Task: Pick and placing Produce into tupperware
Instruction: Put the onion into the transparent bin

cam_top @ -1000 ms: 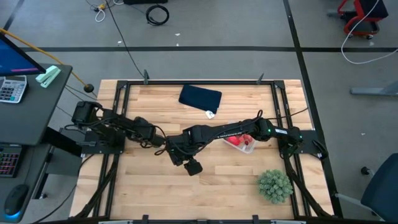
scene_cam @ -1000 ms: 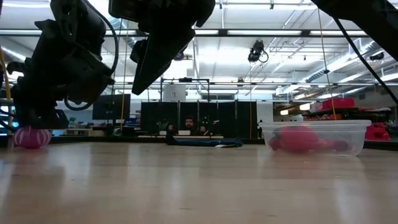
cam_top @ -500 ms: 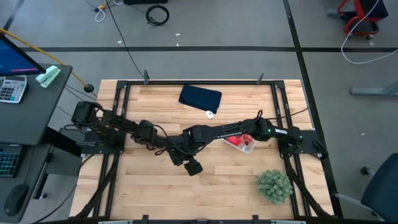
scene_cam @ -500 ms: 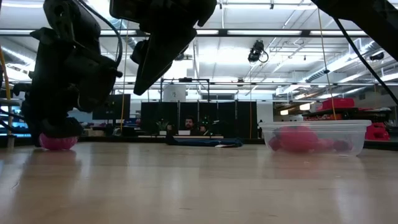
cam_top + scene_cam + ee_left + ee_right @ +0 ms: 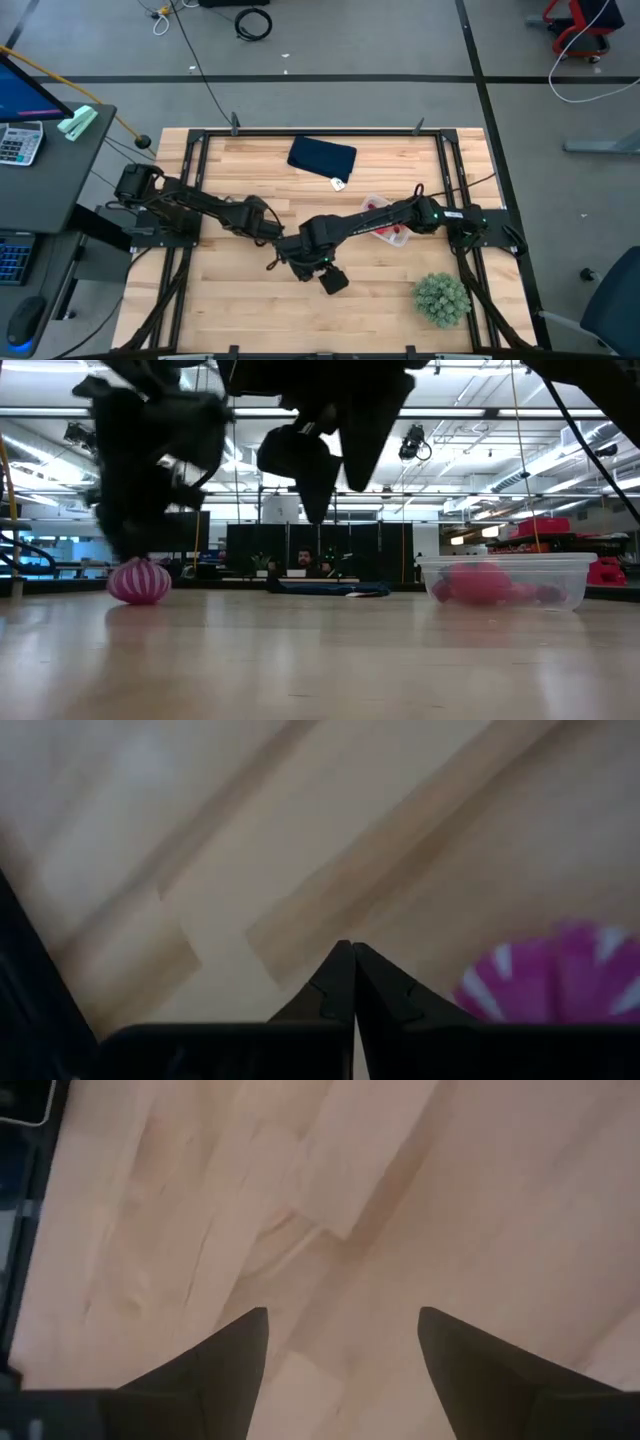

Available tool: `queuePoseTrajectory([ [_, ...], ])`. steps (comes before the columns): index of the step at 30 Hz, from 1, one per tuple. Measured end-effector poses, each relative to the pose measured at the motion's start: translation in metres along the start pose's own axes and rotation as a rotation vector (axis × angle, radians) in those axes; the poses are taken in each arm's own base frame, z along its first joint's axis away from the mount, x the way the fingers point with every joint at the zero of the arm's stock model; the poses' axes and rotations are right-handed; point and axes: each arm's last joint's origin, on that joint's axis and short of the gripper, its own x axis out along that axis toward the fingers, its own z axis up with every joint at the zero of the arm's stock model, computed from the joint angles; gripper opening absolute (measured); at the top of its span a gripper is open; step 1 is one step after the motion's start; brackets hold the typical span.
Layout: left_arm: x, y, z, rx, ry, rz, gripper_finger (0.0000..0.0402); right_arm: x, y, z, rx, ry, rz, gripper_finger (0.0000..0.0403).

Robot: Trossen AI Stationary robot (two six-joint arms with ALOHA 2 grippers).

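A pink produce piece with white stripes (image 5: 139, 581) rests on the table; it also shows in the left wrist view as the pink striped piece (image 5: 560, 975). My left gripper (image 5: 350, 945) is shut and low, just beside and above that piece (image 5: 125, 545). My right gripper (image 5: 345, 1315) is open, hanging over bare wood near the table's middle (image 5: 305, 255). The clear tupperware (image 5: 570, 575) stands on the right and holds red and pink produce (image 5: 480, 582). In the high view my right arm partly covers the tupperware (image 5: 375, 205). My left gripper has its shut fingertips (image 5: 340, 970) close beside the pink striped produce piece, which sits on the table. I cannot tell whether they touch it.
A dark navy folded cloth (image 5: 322, 157) lies near the far edge. A bushy green plant (image 5: 442, 297) stands at the near right corner. Both arms cross the table's middle, close together. Bare wood lies along the near edge, left of the plant.
My left gripper has swept toward the table's right, staying low. The pink striped produce piece has travelled along the table with it, toward the right. My right gripper has shifted toward the right and the near edge, still raised above the wood.
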Motion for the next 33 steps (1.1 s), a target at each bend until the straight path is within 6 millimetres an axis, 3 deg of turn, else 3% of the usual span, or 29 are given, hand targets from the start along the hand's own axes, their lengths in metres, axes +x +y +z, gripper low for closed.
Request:
queuePoseTrajectory([
  [5, -0.026, -0.006, 0.017, 0.124, -0.042, -0.016, 0.0007, 0.003, 0.011, -0.002, 0.032, 0.062, -0.035, 0.0268],
  [11, -0.060, -0.013, 0.037, 0.273, -0.083, -0.068, 0.0053, 0.007, 0.017, 0.006, 0.057, 0.013, -0.153, 0.0268],
  [18, -0.085, -0.001, 0.046, 0.254, -0.005, -0.015, 0.0140, 0.037, 0.014, -0.002, 0.120, 0.082, -0.170, 0.0268],
  [22, -0.088, 0.019, 0.038, 0.284, 0.132, 0.149, 0.0179, 0.067, 0.008, -0.019, 0.178, 0.210, -0.241, 0.0268],
  [24, -0.089, 0.026, 0.036, 0.259, 0.166, 0.205, 0.0185, 0.077, 0.005, -0.029, 0.208, 0.265, -0.288, 0.0268],
  [28, -0.102, 0.037, 0.038, 0.258, 0.155, 0.098, 0.0179, 0.088, -0.002, -0.044, 0.236, 0.345, -0.318, 0.0268],
  [31, -0.118, 0.044, 0.044, 0.231, 0.115, 0.053, 0.0164, 0.086, -0.005, -0.047, 0.232, 0.354, -0.294, 0.0268],
  [33, -0.140, 0.057, 0.049, 0.193, 0.042, -0.017, 0.0151, 0.074, -0.005, -0.045, 0.227, 0.307, -0.284, 0.0268],
])
